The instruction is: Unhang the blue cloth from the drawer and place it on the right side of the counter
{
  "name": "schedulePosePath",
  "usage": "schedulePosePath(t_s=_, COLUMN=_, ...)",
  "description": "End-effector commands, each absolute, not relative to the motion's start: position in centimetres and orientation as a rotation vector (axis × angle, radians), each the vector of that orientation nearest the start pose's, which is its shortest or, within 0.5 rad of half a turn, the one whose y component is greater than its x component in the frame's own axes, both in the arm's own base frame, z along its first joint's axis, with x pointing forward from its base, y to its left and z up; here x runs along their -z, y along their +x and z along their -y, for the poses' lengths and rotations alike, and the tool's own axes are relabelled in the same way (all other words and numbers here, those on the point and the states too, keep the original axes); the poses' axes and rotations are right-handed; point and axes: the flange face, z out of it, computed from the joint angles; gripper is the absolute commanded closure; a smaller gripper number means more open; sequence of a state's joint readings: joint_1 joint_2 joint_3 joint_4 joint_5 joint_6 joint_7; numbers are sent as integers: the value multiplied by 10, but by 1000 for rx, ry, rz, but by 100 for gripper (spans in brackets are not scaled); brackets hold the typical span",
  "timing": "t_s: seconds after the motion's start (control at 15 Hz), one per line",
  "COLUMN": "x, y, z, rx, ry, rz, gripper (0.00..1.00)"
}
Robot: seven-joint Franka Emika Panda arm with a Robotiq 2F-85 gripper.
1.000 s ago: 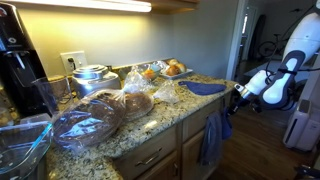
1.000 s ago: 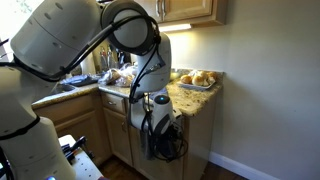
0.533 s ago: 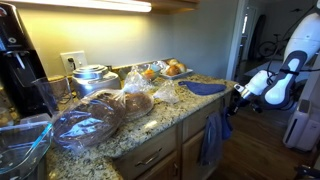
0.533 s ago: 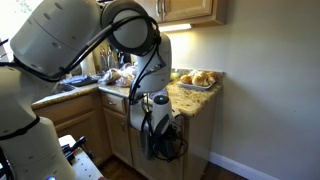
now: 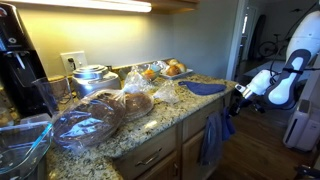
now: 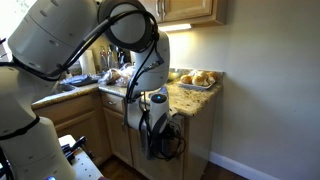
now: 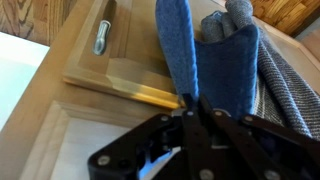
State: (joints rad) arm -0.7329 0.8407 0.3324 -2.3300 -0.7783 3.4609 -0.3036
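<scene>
Wrist view, left to right: drawer handle point(image 7: 102, 38), pale wood drawer front point(image 7: 110, 75), then the blue cloth point(image 7: 225, 65) hanging in two folds down the drawer front, with a grey towel point(image 7: 290, 85) just beside it at the right edge. The gripper point(image 7: 190, 103) comes in from the bottom. Its jaws look drawn together, tips pinching the cloth's upper end.

Exterior view, left to right: bagged bread point(image 5: 95, 115) crowds the left of the counter point(image 5: 165, 122). There is some bare granite toward the right end, where a dark-blue oval item point(image 5: 205, 88) lies near the rounded edge. Blue cloth point(image 5: 212, 138) hangs below that edge against the cabinet. Gripper point(image 5: 237, 98) sits at the cloth's top, just off the counter corner. The arm point(image 5: 272, 85) reaches in from the right, forearm slanting down, with open floor beneath it.

Opposite exterior view: the arm arches over, gripper point(image 6: 152, 128) pointing down at the cabinet face, below a tray of rolls point(image 6: 197, 78).
</scene>
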Motion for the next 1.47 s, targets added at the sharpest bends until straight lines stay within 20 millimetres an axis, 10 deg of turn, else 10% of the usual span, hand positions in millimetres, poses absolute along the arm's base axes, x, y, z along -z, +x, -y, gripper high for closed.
schedulePosePath(t_s=0.0, x=-95, y=459, z=95, rx=760, ry=-2801, rz=818, gripper=93)
schedulePosePath(t_s=1.4, x=-170, y=412, z=64, rx=729, ry=-2871, rz=921, gripper=92)
